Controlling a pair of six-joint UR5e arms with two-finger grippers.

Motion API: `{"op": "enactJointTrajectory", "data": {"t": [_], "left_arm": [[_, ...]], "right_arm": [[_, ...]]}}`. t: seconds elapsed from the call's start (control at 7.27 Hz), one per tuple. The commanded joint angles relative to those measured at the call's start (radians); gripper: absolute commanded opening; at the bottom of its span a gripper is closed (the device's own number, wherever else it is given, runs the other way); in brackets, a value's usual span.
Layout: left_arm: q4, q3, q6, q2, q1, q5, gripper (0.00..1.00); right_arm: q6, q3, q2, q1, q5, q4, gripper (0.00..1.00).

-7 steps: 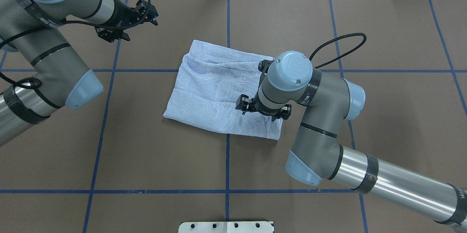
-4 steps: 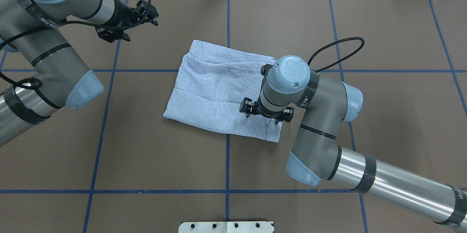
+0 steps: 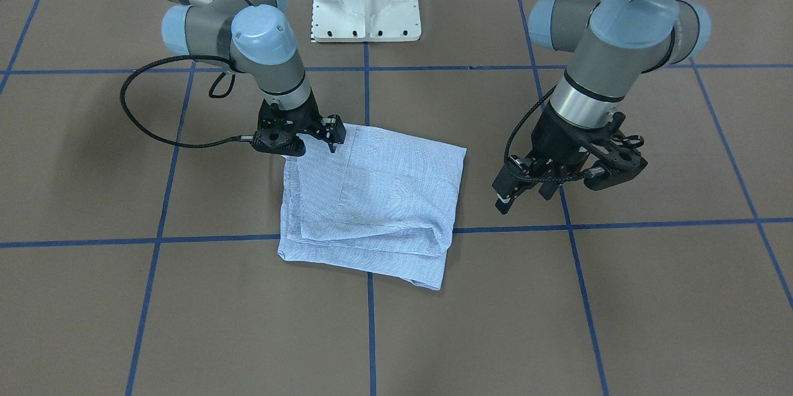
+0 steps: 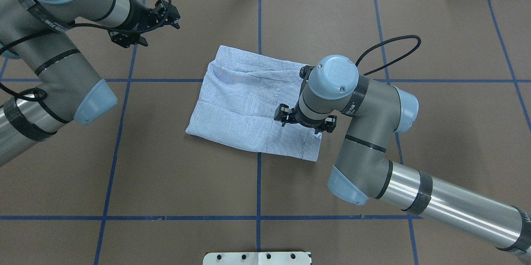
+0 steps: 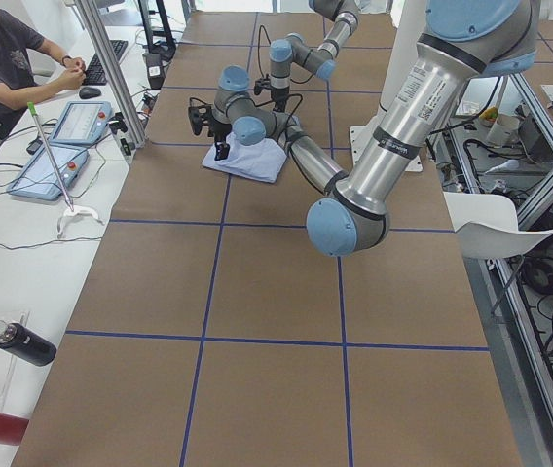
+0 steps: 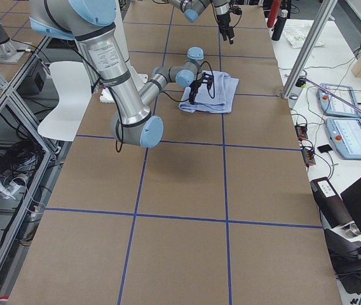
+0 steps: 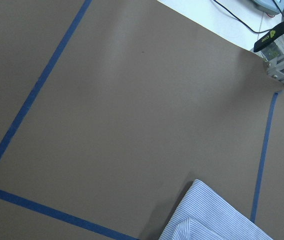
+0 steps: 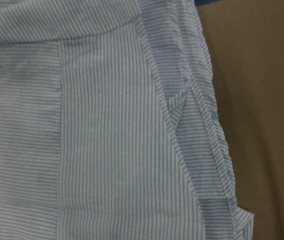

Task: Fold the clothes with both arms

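- We see the folded shirt (image 4: 244,103) lying flat near the middle of the table (image 4: 166,173).
- In the overhead view, our right gripper (image 3: 317,143) is over the shirt's 4 o'clock corner, jaws spread and grasping nothing.
- Our left gripper (image 3: 526,194) hangs released, well apart toward 10 o'clock.

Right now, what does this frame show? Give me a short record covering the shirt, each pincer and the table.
shirt: folded into a rough rectangle, lying flat near the table's middle
right pincer: open, low over the shirt's corner on the robot's right; cannot tell if it touches
left pincer: open, empty, off to the side and clear of the shirt
table: brown surface with a grid of blue tape
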Motion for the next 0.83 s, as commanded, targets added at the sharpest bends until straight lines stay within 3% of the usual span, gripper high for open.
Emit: {"op": "enactJointTrajectory", "data": {"t": [0.0,0.28,0.41,0.69], "left_arm": [[0.000,-0.089,0.138,0.102,-0.001,-0.003,1.00],[0.004,-0.215,0.422,0.258,-0.077,-0.003,1.00],[0.004,-0.212,0.519,0.306,-0.146,-0.056,1.00],[0.004,-0.182,0.907,0.430,-0.324,-0.118,1.00]], "right_arm": [[-0.125,0.045,-0.033,0.135,0.047,-0.013,1.00],[-0.372,0.139,-0.064,0.241,0.076,-0.190,1.00],[-0.478,0.176,-0.082,0.296,0.078,-0.270,1.00],[-0.702,0.210,-0.195,0.408,0.113,-0.286,1.00]]}}
